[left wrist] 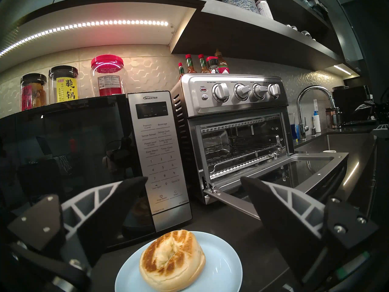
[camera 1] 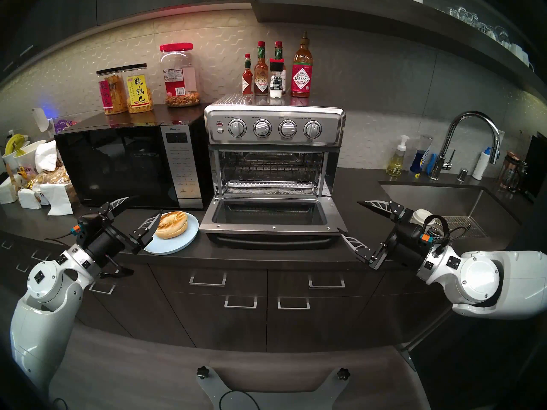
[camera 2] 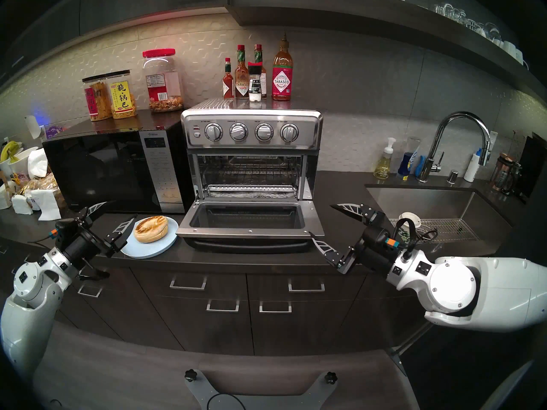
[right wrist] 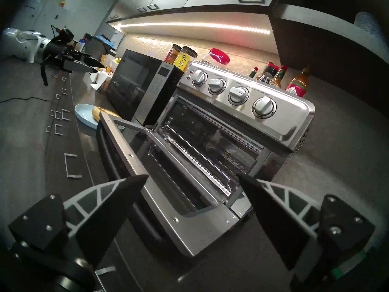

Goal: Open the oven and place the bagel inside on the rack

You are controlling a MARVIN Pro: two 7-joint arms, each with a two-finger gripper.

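The toaster oven (camera 1: 273, 152) stood with its glass-windowed door (camera 1: 270, 215) dropped flat onto the dark countertop (camera 1: 266, 254), and the wire rack (camera 1: 268, 166) sat bare inside, above a crinkled foil-lined tray (camera 1: 268, 190). The bagel (camera 1: 171, 224) was not in yet; it lay on a pale blue plate (camera 1: 183, 240) just left of the door, in front of the black microwave (camera 1: 127, 166).

Both pincers were spread wide and held nothing. The left gripper (camera 1: 139, 206) hung just beside the plate, one finger at the bagel's near edge from the head view; the right gripper (camera 1: 349, 217) hovered off the door's right corner.

From where I stood, the pickup looked like the risky part. The bagel was a soft, domed, sliced round with dark grill marks, and I guessed that a hard squeeze would crush it or shear the halves apart. The plate was smooth and shallow-rimmed, so a low finger could shove it along the counter or against the door's steel edge. The lowered door also lay between bagel and cavity, so the carry would have to clear it. The rack's thin parallel bars gave little to rest on, so a tilted release could leave the bagel wedged or tipped toward the foil.
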